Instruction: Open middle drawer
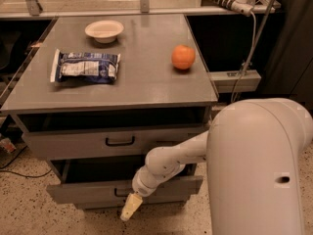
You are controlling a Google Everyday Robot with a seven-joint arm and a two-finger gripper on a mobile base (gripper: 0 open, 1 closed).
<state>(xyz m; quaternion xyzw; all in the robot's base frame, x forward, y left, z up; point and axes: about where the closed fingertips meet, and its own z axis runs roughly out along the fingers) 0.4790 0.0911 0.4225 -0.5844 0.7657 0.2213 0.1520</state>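
The grey cabinet has two drawer fronts in view. The upper one (73,143), with a black bar handle (120,141), stands slightly out. The middle drawer (78,192) below it is pulled out farther, with a dark gap above its front. Its black handle (119,193) is partly covered by my wrist. My gripper (129,207) hangs at the middle drawer's front, just below and right of that handle, with its tan tip pointing down toward the floor. The white arm (171,160) reaches to it from the right.
On the cabinet top (146,82) lie a white bowl (104,30), a blue-and-white snack bag (85,66) and an orange (183,57). My large white arm housing (259,170) fills the lower right. A cable and power strip (234,1) run at the back right. The floor is speckled (29,214).
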